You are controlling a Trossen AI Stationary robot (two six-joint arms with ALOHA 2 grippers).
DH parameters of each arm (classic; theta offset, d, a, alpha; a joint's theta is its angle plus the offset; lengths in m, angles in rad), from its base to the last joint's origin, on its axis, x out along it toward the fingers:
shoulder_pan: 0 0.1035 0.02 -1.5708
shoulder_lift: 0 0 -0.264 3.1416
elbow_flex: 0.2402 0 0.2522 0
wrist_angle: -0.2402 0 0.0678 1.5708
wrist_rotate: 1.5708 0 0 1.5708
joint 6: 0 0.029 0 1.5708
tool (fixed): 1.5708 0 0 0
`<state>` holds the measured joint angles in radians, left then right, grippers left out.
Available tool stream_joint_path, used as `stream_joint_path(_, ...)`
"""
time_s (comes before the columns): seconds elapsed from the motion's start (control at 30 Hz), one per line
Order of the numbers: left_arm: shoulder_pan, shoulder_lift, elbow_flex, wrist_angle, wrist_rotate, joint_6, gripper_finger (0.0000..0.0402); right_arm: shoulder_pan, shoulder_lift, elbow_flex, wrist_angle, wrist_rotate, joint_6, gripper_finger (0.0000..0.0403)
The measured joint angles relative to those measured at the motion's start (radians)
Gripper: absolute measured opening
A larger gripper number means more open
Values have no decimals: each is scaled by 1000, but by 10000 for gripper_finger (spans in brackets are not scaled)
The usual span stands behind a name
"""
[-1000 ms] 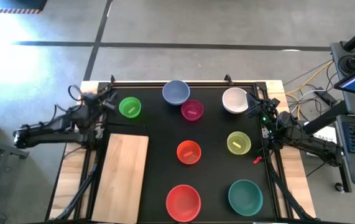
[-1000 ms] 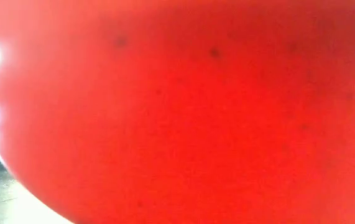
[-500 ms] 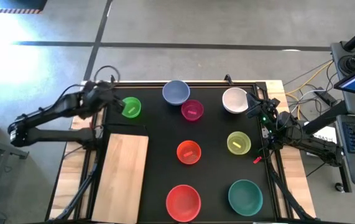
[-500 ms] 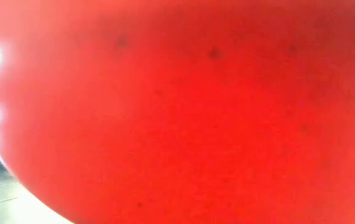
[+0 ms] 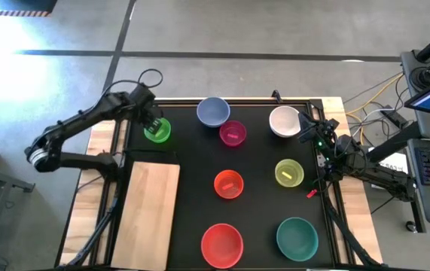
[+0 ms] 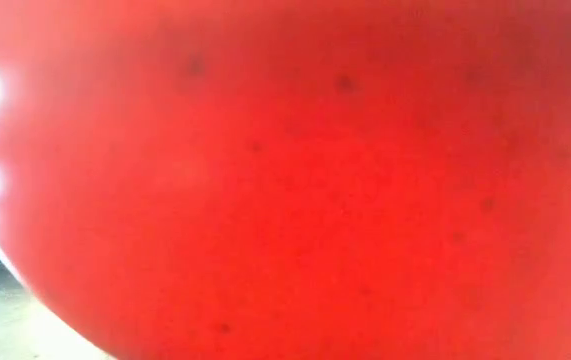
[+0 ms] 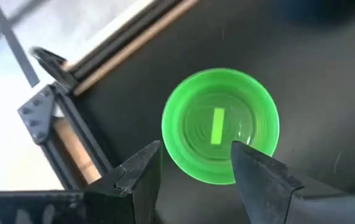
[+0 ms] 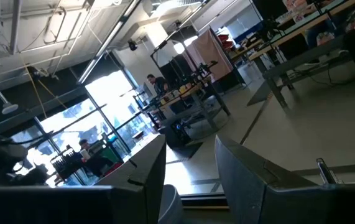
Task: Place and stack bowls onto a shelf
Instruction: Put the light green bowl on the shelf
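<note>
The green bowl (image 5: 157, 131) stands upright on the black tabletop at the far left; it also shows in the left wrist view (image 7: 221, 124). My left gripper (image 5: 151, 120) hovers over it, open and pointing down (image 7: 193, 163), one finger over the bowl's rim and one just outside it, touching nothing. My right gripper (image 5: 307, 124) waits at the far right by the white bowl (image 5: 284, 121), open (image 8: 193, 171) and empty. The wooden shelf board (image 5: 147, 214) lies flat at the near left. The red bowl (image 5: 222, 245) fills the low view (image 6: 285, 180).
Also on the tabletop are the blue-grey bowl (image 5: 213, 111), magenta bowl (image 5: 233, 133), orange bowl (image 5: 229, 184), yellow bowl (image 5: 289, 173) and teal bowl (image 5: 297, 237). A metal frame rail (image 7: 71, 118) runs along the table's left edge beside the green bowl.
My left gripper has swung from the table's left edge toward the right and far side, and now stands over the green bowl. The bowls have stayed in place.
</note>
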<state>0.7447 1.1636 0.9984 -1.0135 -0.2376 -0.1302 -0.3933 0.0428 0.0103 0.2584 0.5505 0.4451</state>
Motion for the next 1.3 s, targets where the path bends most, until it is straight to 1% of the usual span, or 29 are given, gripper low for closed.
stream_joint_path(0.1, 20, 58, 13, -1, 82, 37, 164, 0, 0, 0, 0, 0, 0, 128)
stream_joint_path(0.17, 20, 101, 22, 1, 98, 49, 161, 0, 0, 0, 0, 0, 0, 128)
stream_joint_path(0.23, 19, 142, 28, 1, 86, 62, 160, 0, 0, 0, 0, 0, 0, 128)
stream_joint_path(0.4, 34, 229, 56, -9, 12, 70, 159, 0, 0, 0, 0, 0, 0, 128)
stream_joint_path(0.53, 66, 280, 83, -51, 2, 70, 160, 0, 0, 0, 0, 0, 0, 128)
stream_joint_path(0.67, 80, 289, 92, -106, 11, 60, 172, 0, 0, 0, 0, 0, 0, 128)
stream_joint_path(0.83, 73, 245, 76, -148, 24, 22, 194, 0, 0, 0, 0, 0, 0, 128)
stream_joint_path(0.97, 14, 187, 57, -148, 47, 16, 197, 0, 0, 0, 0, 0, 0, 128)
stream_joint_path(1.07, -35, 171, 51, -128, 47, 0, 197, 0, 0, 0, 0, 0, 0, 128)
stream_joint_path(1.13, -62, 176, 50, -125, 61, -25, 197, 0, 0, 0, 0, 0, 0, 128)
stream_joint_path(1.23, -98, 215, 43, -102, 96, -63, 197, 0, 0, 0, 0, 0, 0, 128)
stream_joint_path(1.3, -125, 242, 41, -87, 99, -85, 197, 0, 0, 0, 0, 0, 0, 128)
